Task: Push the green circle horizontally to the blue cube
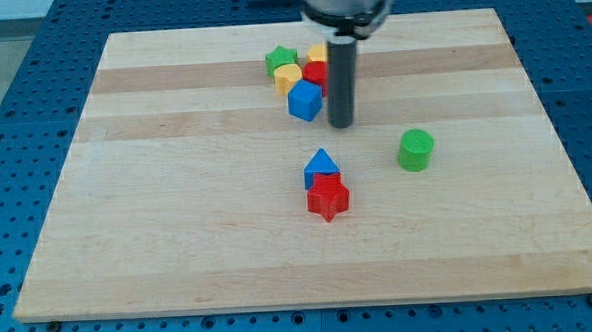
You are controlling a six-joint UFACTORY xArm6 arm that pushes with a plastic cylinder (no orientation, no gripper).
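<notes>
**A:** Camera view, nearest first: red star (327, 198) low on the board (179, 241), touching the blue triangle (321, 165) just above it. Right of those, well apart, green circle (415, 150), standing alone.

**B:** Farther up?

**A:** Blue cube (304, 102), at the near edge of a cluster: yellow block (288, 79), red block (315, 74), another yellow (318, 53) partly hidden behind the rod, green star (281, 58) at the far left. My tip (341, 123) just right of the cube, apparently not touching; between cube and circle, nearer the cube.

**B:** Tool state?

**A:** Bare rod, nothing to clench or release; pressing on no block right now, as far as visible.

**B:** Doing the step well?

**A:** Probably wrong side for now. Better to swing round to the circle's right (passing clear of it, not clipping it), then push leftward through its centre. Off-centre contact likely to let the round block slip aside. Cube lies higher up the view than the circle, so some correction toward the top probably needed. Slow near the cluster, to avoid scattering.
</notes>
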